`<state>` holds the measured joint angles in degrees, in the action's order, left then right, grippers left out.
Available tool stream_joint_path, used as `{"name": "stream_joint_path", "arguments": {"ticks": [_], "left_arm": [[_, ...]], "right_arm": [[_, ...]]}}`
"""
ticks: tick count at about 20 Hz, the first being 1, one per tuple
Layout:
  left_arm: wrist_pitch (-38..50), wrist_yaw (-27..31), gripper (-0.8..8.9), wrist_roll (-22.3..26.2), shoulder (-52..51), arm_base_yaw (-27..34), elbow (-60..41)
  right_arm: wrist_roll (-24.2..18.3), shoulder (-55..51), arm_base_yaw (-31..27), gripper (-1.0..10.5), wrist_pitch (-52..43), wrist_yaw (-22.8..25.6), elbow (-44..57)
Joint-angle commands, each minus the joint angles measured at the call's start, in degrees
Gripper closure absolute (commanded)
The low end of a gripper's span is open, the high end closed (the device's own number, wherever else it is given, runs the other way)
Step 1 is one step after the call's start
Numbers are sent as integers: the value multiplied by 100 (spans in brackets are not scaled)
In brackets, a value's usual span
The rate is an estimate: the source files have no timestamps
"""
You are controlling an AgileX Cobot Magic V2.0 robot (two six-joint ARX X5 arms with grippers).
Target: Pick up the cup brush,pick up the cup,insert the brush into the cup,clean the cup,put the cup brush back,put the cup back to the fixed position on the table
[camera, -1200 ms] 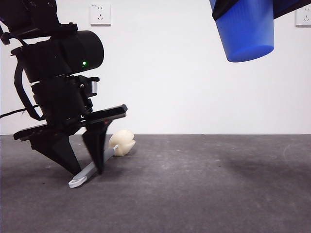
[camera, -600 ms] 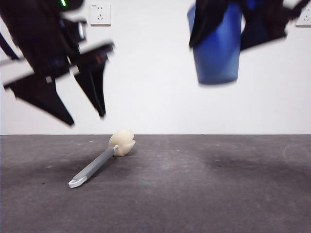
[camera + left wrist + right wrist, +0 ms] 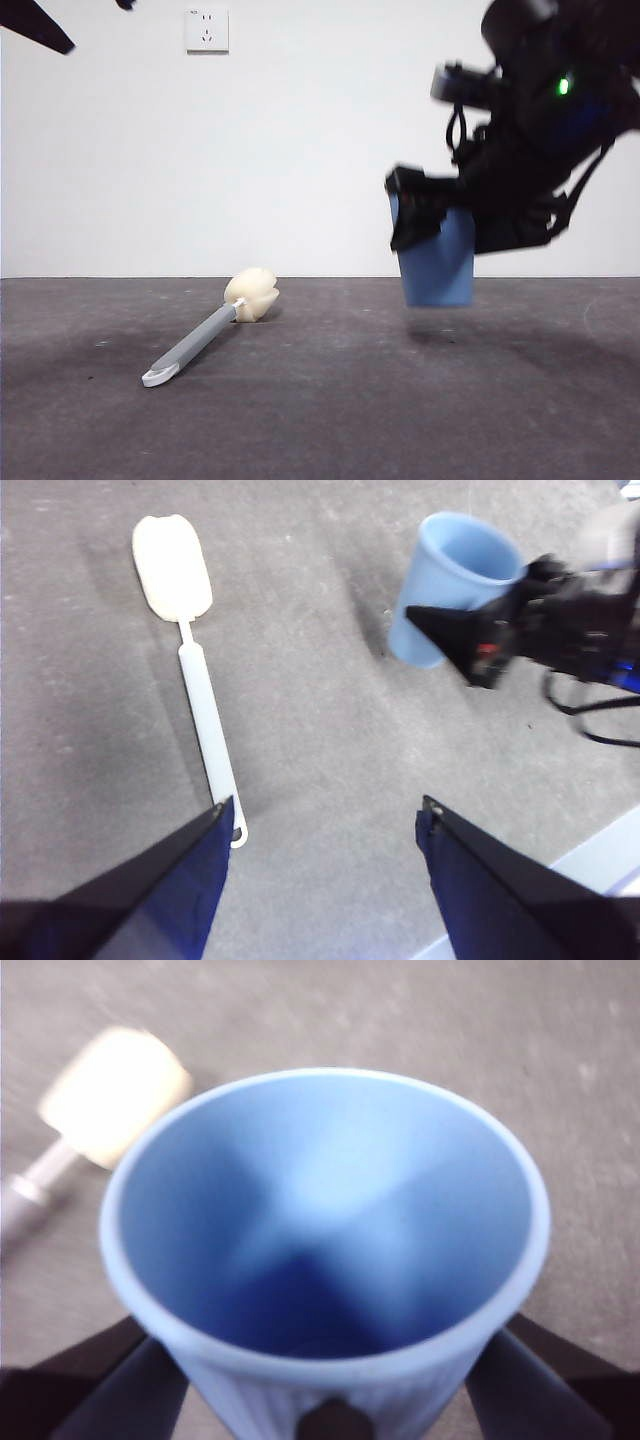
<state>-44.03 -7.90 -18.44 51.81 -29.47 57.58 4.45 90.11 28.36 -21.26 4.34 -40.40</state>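
Plastic and probably light, the cup (image 3: 436, 268) is clamped at its ribbed wall, near the rim, by the right gripper (image 3: 330, 1400), upright, at or just above the table (image 3: 400, 400). The brush (image 3: 210, 330) lies beside the cup, untouched. The left gripper (image 3: 325, 825) is spread wide, empty, above the brush.

Looked like a bare robotics lab or test room to me: plain white wall (image 3: 320, 150) with a couple of wall sockets (image 3: 206, 29), a dark grey table (image 3: 400, 400), and black robot arms (image 3: 540, 130) hanging over it.
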Motion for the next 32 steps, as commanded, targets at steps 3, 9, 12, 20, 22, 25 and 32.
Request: {"name": "stream_joint_path", "arguments": {"ticks": [3,9,12,20,22,25,32], "left_arm": [[-111,26,498,68,-103,-11,-17],[-105,31,498,68,-103,-11,-17],[-109,28,498,68,-103,-11,-17],[-120,26,498,74,-103,-11,-17],[-197,28,498,79,-103,-11,-17],[-319,28,498,116,-103,-11,-17],[-332,26,498,114,-103,-11,-17]], "right_arm": [[-227,492,-109,959,-654,-289,61],[-457,802,-195,959,-728,-463,61],[-455,868,-199,958,-619,-494,61],[-431,859,-199,560,374,-402,61],[-433,824,-199,552,470,-402,61],[-428,638,-199,422,553,-400,61],[-387,-291,-197,402,1239,-402,61]]}}
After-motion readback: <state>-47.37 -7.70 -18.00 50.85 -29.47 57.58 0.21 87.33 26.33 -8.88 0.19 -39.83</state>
